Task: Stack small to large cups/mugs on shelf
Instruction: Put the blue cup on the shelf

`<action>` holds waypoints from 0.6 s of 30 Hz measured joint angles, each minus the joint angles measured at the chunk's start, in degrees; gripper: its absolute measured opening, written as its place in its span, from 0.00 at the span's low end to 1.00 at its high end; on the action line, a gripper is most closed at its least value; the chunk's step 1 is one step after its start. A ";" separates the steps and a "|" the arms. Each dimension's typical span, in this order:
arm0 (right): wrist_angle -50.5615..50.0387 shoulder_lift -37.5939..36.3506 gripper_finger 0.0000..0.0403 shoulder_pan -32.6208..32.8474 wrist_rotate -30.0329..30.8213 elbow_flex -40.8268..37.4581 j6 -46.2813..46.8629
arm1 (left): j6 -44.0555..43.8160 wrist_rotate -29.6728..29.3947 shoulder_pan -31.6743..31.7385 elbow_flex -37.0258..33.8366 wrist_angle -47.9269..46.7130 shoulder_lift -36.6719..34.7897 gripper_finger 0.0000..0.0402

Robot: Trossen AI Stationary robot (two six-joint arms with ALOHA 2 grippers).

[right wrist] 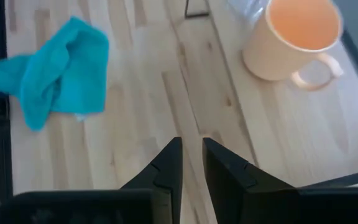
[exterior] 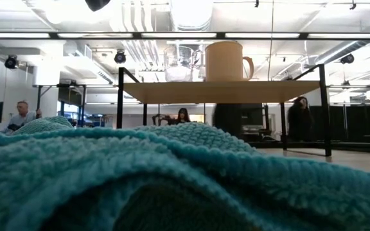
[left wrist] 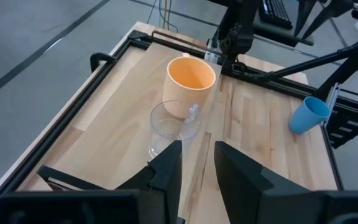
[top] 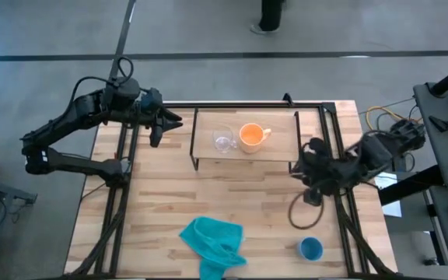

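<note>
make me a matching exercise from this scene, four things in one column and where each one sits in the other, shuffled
Things:
1. clear glass cup
2. orange mug
3. blue cup
4. teal cloth

Places:
A. on the table's near edge, about the middle
B. on the shelf, right of its neighbour, handle pointing right
C. on the table, near its front right corner
D. on the shelf, left of its neighbour

Pairs: 1-D, 2-B, 3-C, 4-A
</note>
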 joint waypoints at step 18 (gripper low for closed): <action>13.80 -18.54 0.14 7.42 -5.39 -28.48 5.03 | -4.56 0.02 -0.11 0.00 3.28 3.87 0.20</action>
